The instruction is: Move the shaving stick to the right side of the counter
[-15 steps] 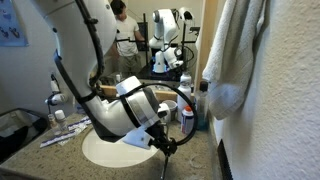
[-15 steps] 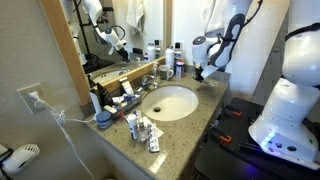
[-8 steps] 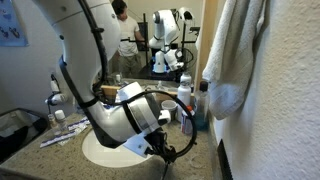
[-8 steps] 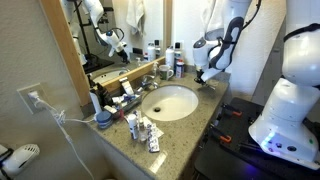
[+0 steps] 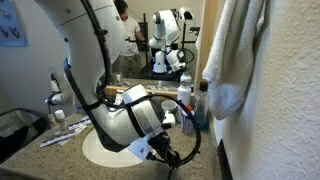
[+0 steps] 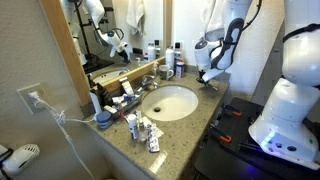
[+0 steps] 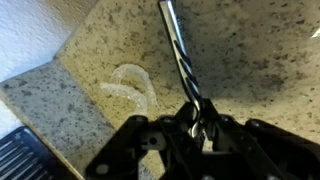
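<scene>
- Bathroom setup: speckled granite counter (image 6: 183,133) with an oval white sink (image 6: 170,102) set in it, and a big mirror (image 6: 115,30) along the back edge.
- Robot gripper (image 7: 200,118) is clamped on the shaving stick (image 7: 178,50). In the wrist view the fingers pinch one end, and the rest of the slim silver stick pokes straight out over the granite.
- Can't tell whether the stick's far end touches the counter or floats just above it.
- In an exterior view the gripper (image 6: 205,78) sits past the sink, at the end of the counter by the white side wall, near the back corner.
- Some pale curved clear thing (image 7: 130,82) lies on the granite just beside the stick, not touching it, close to the counter's edge.
- Bottles (image 6: 176,62) are lined up along the back edge.
- A clutter of small toiletries (image 6: 142,128) sits at the opposite end, by the front edge.
- White towel (image 5: 235,50) hangs on the wall next to the arm.
</scene>
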Controlling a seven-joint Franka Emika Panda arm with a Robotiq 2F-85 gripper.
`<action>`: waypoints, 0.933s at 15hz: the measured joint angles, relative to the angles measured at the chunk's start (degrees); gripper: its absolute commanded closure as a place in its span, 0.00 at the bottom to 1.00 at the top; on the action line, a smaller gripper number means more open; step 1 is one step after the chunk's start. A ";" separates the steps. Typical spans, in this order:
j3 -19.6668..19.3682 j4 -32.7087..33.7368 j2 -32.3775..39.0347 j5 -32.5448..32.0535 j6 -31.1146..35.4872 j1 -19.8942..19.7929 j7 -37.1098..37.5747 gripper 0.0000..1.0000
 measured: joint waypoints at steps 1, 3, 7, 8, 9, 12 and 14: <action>-0.22 0.23 0.01 0.00 -0.15 0.00 0.00 0.96; -0.48 0.76 0.06 0.00 -0.50 0.00 0.00 0.58; -0.54 1.92 0.35 0.05 -1.11 0.07 0.00 0.31; -0.54 2.08 0.39 0.06 -1.28 0.09 0.00 0.22; -0.54 2.21 0.40 0.07 -1.40 0.09 0.00 0.15; -0.25 2.47 0.37 1.09 -1.98 0.21 -0.22 0.00; 1.06 2.47 0.19 5.39 -3.94 0.23 -2.20 0.00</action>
